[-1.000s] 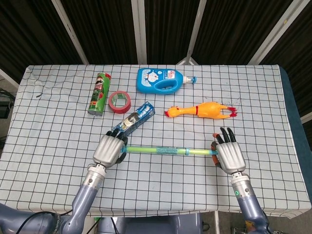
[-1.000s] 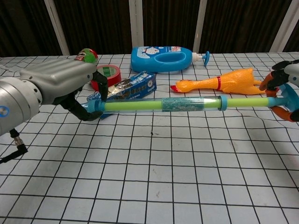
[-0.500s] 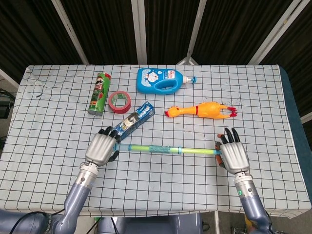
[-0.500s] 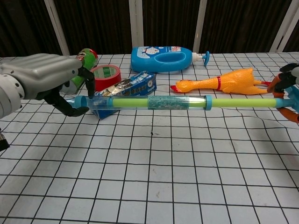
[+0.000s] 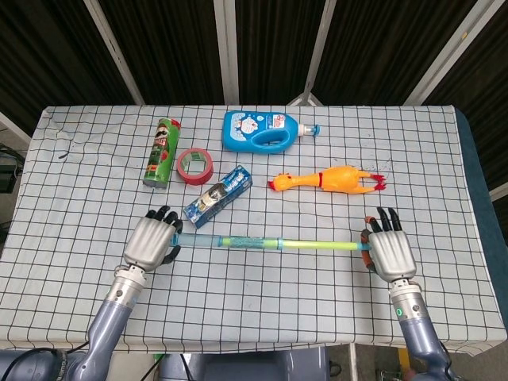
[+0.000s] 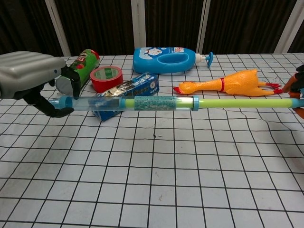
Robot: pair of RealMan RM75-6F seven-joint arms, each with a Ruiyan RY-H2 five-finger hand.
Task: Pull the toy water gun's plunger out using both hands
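Between my two hands, above the front of the desk point(image 5: 71, 182), the toy water gun point(image 6: 128, 103) hangs level. My left hand point(image 5: 151, 240) grips the nozzle end of its clear barrel, and my right hand point(image 5: 390, 252) is closed on the handle at the end of the green plunger rod point(image 5: 317, 245).

To do this pull well, I judge I should draw my hands apart dead along the rod, left hand firm on the barrel, neither wrist dipping, or the rod may bind in the blue collar.

Its long axis runs left to right across the desk's front, nozzle toward my left, plunger handle toward my right, near the blue snack box point(image 5: 217, 195).
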